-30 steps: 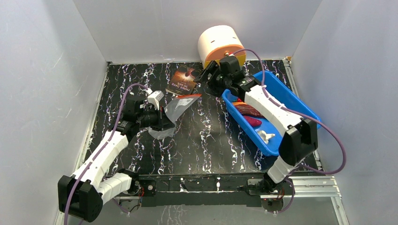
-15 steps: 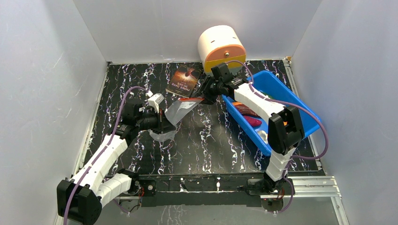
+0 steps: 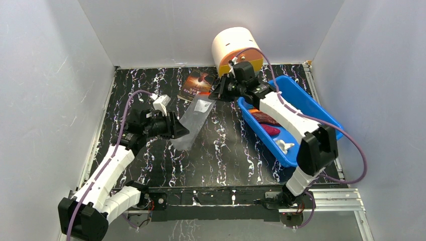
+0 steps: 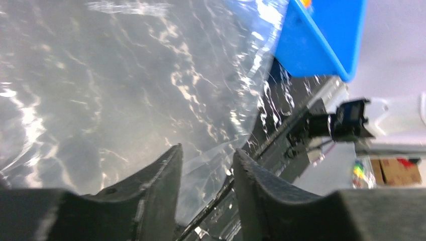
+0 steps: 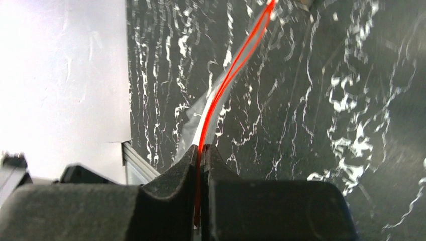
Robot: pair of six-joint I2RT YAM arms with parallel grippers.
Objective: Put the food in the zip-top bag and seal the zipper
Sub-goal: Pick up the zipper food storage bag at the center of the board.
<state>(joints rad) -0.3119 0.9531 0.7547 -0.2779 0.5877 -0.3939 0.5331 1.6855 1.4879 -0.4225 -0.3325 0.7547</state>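
Right arm (image 3: 286, 113) masks part of the food (image 3: 271, 130) in the blue bin (image 3: 301, 98); the zipper (image 5: 223, 83) vanishes inside the right claw (image 5: 202, 148), far end cut off up top.

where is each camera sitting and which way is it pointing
Top external: fixed above and behind the arm bases, looking down on the table; both arms show, with the left end effector and right end effector.
Left wrist: on the left arm, looking along its own open fingers at the clear bag and blue bin.
Right wrist: on the right arm, looking along its own fingers, shut on the bag's red zipper.
Shared: the bag shows in all three views; the bin shows in top external and left wrist.
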